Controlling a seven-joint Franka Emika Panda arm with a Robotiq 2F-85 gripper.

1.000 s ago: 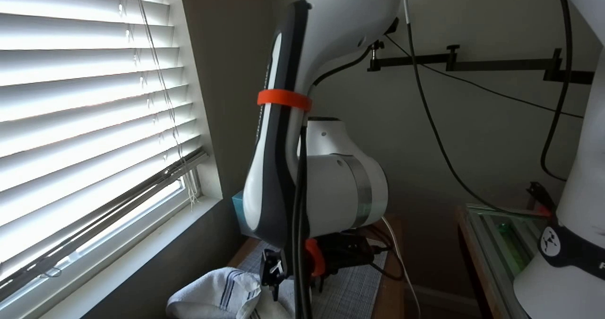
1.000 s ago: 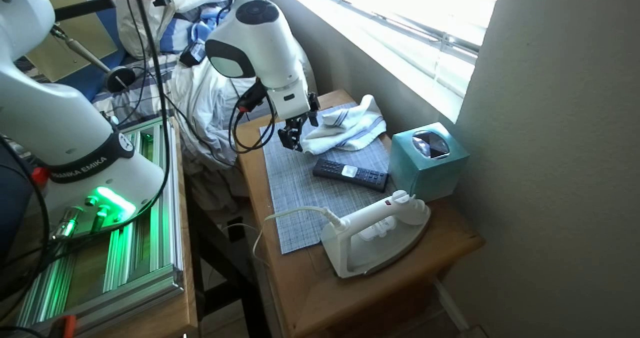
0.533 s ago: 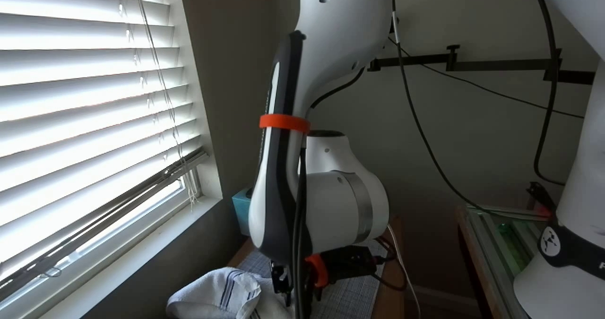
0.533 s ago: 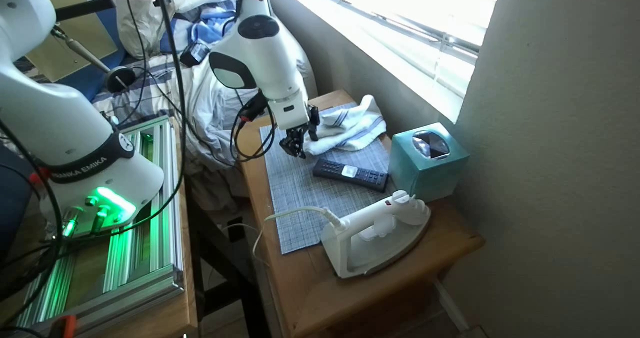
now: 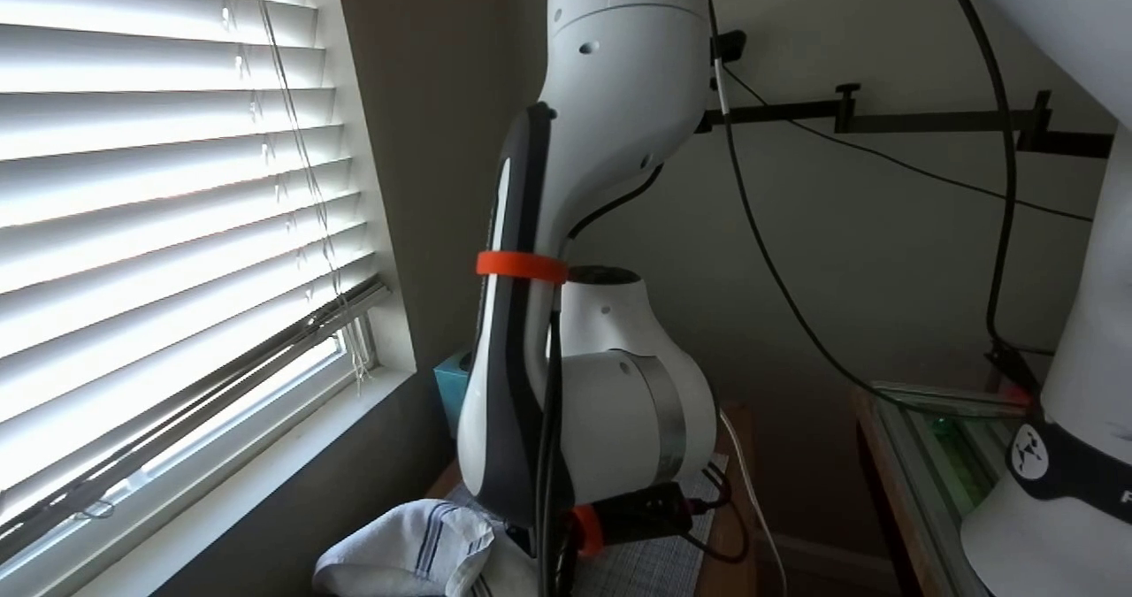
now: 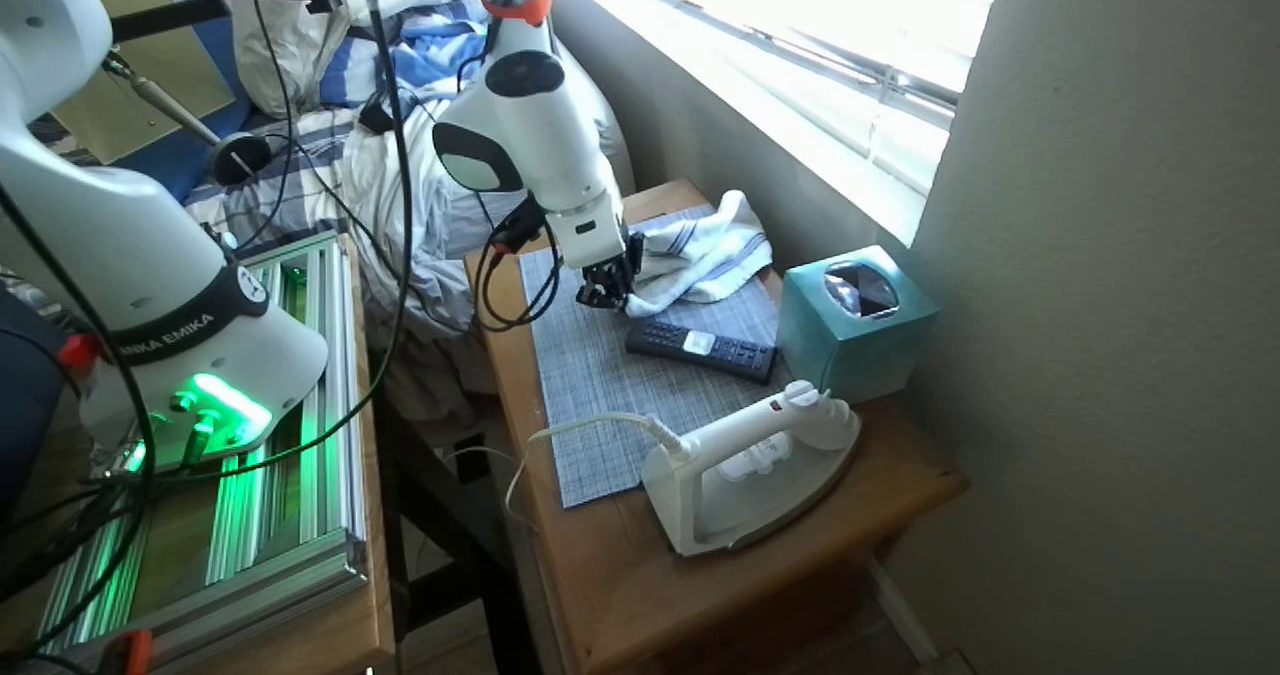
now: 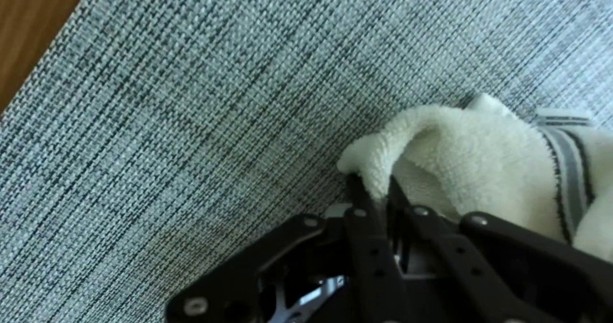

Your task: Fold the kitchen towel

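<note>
The kitchen towel is a rumpled white cloth with dark stripes, lying at the window side of the grey woven mat. In the wrist view my gripper is shut on a pinched fold at the near corner of the towel, with fabric between its two fingertips. The rest of the cloth spreads to the right there and stays on the mat. My gripper points down at the towel's edge in an exterior view. From another side the towel shows, while the arm hides most of the jaws.
A dark remote lies on the mat close to the towel. Further along the wooden table stand a white clothes iron with its cord and a teal tissue box. The wall and window sill border the table's far side.
My gripper has come down and moved against the towel's edge. Its jaws have gone from open to shut, pinching a fold. The towel has shifted only slightly.
</note>
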